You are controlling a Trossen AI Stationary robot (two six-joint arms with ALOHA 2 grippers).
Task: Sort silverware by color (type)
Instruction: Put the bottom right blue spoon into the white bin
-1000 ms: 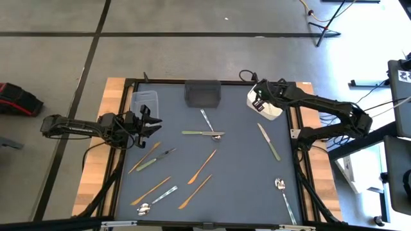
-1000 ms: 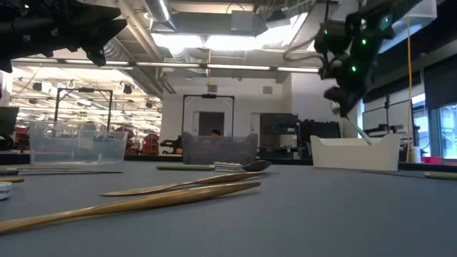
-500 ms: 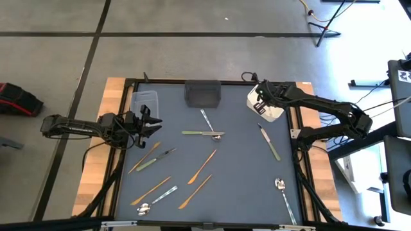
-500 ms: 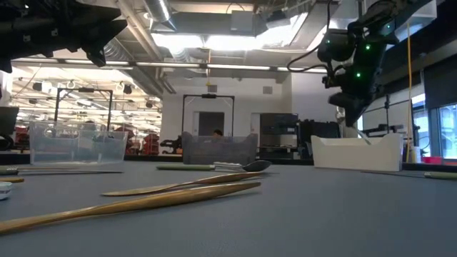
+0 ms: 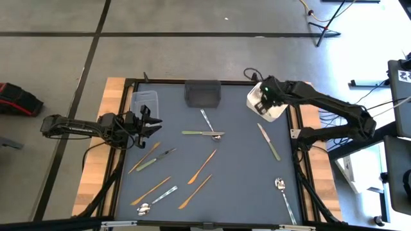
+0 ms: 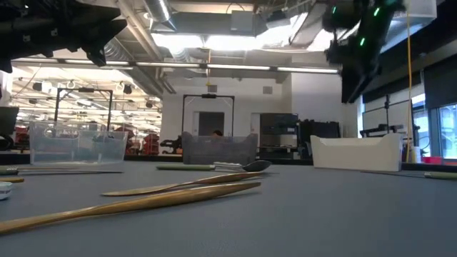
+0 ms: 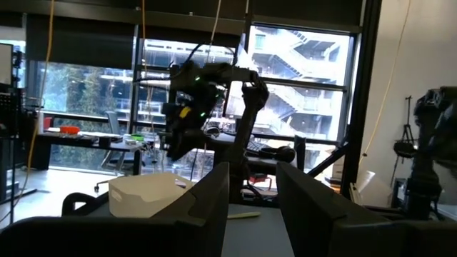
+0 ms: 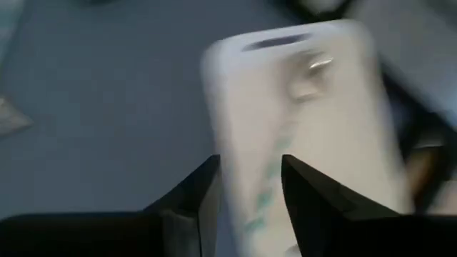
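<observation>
Right wrist view shows a pale green-handled piece (image 8: 268, 193) lying in the white tub (image 8: 235, 86) under my right claw (image 8: 250, 185), fingers parted and empty; leaving low could clip the tub's rim. Left claw (image 5: 149, 122) waits half-spread beside the clear tub (image 5: 144, 99), with loose silverware (image 5: 204, 167) across the desk (image 5: 244, 186).

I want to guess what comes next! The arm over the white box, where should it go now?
Probably lift the right pincer away from the white rectangular tub and swing toward the pale silver-green knife nearby: its fingers stand apart, empty, and a utensil already lies in that tub.
</observation>
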